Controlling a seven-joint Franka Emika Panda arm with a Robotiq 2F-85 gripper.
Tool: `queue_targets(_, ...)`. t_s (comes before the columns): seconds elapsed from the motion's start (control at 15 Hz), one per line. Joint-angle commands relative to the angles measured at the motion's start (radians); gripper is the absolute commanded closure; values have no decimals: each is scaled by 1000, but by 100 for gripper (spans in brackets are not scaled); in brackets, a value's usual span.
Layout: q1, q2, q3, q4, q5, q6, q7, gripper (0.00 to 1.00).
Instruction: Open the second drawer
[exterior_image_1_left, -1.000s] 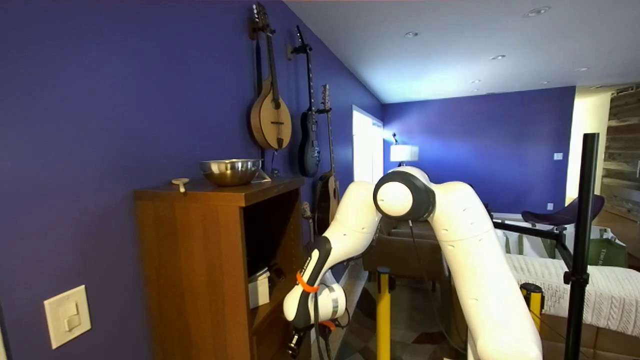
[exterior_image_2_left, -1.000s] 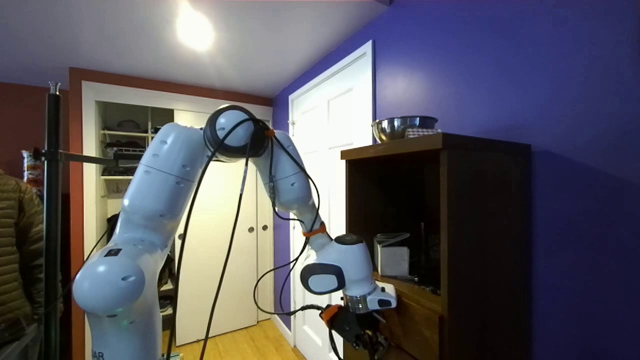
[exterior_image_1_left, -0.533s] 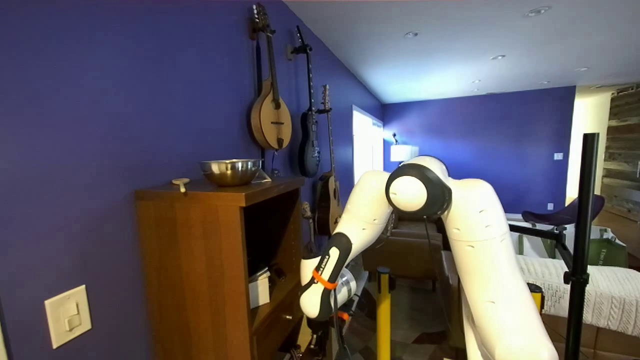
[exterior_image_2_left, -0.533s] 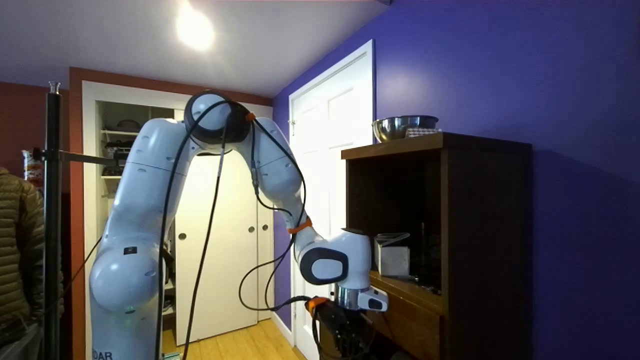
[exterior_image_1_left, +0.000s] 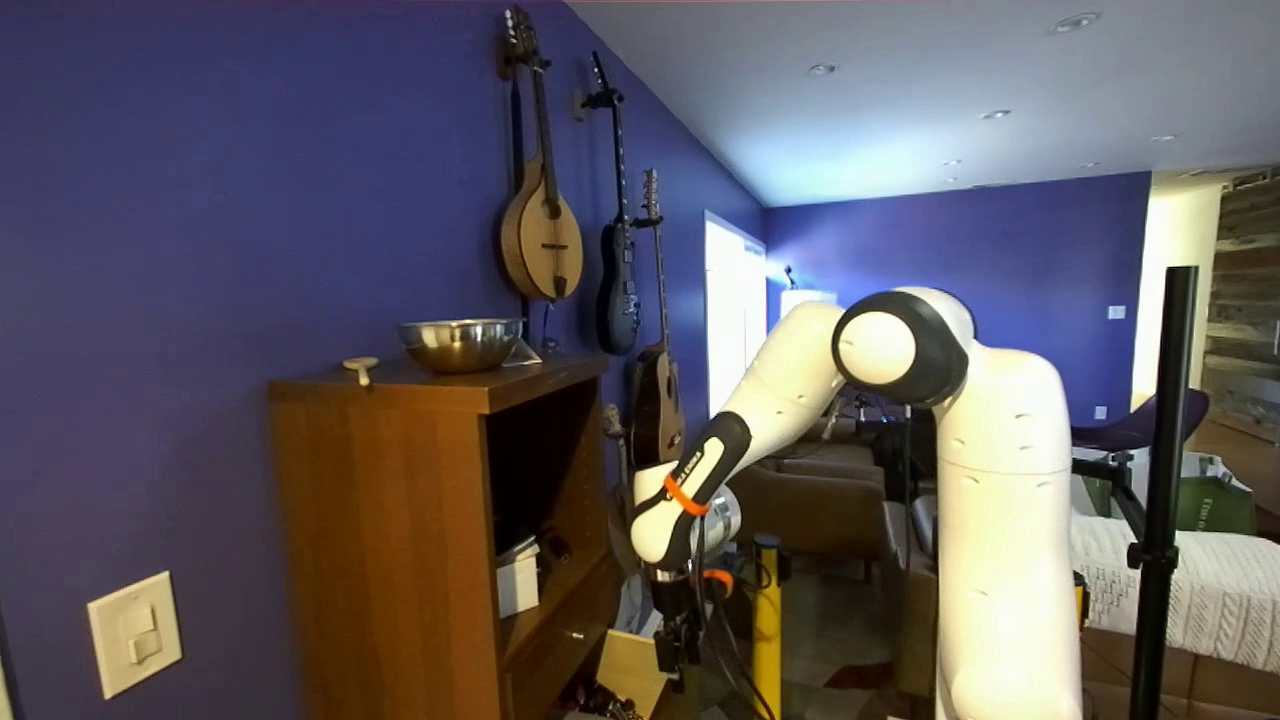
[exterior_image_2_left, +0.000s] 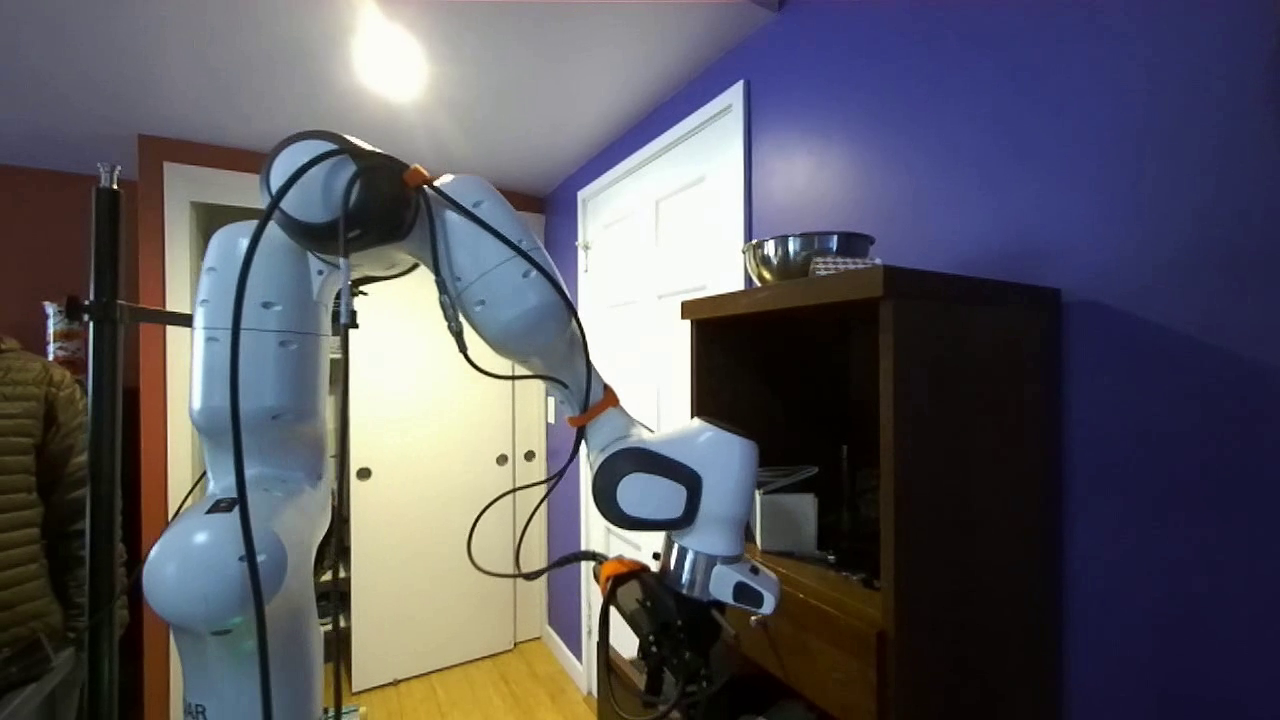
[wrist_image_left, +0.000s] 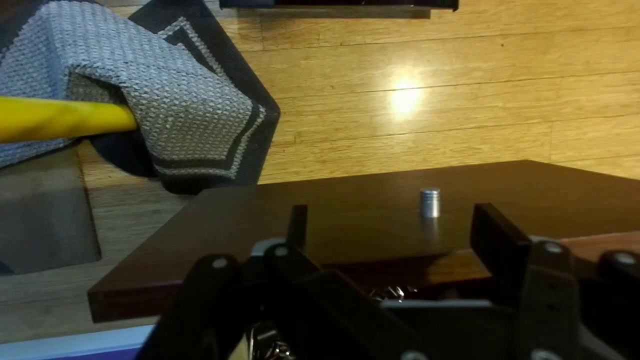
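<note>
The second drawer (exterior_image_1_left: 632, 662) stands pulled out of the brown cabinet, light wood inside with dark, shiny contents. Above it the top drawer (exterior_image_1_left: 540, 665) is closed, its small knob (exterior_image_1_left: 577, 636) in sight. In the wrist view a brown drawer front (wrist_image_left: 350, 215) with a silver knob (wrist_image_left: 430, 202) lies past the fingertips. My gripper (wrist_image_left: 389, 220) is open; the knob appears in the gap, nearer the right finger, and nothing is gripped. It points down by the pulled-out drawer in both exterior views, partly blocking it.
A metal bowl (exterior_image_1_left: 462, 345) sits on the cabinet top, and a white box (exterior_image_1_left: 517, 585) on its open shelf. A yellow post (exterior_image_1_left: 767, 630) rises behind the gripper. In the wrist view a grey rug (wrist_image_left: 200, 115) lies on the wooden floor.
The arm has drawn back from the cabinet and the gripper has opened and risen. More of the second drawer's inside shows, and the top drawer's knob has come into view.
</note>
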Motion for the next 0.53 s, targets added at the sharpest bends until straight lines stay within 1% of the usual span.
queue_targets(0.0,-37,-146,37,0,139,-202,-159,0)
queue_targets(0.07,-28,-156,38,8,169,-240,-182,0)
queue_targets(0.2,-4,-150,53,8,217,-266,-200,0)
queue_targets(0.27,5,-141,62,2,239,-246,-203,0)
queue_targets(0.4,20,-116,79,-12,282,-169,-214,0)
queue_targets(0.47,25,-105,90,-23,293,-104,-214,0)
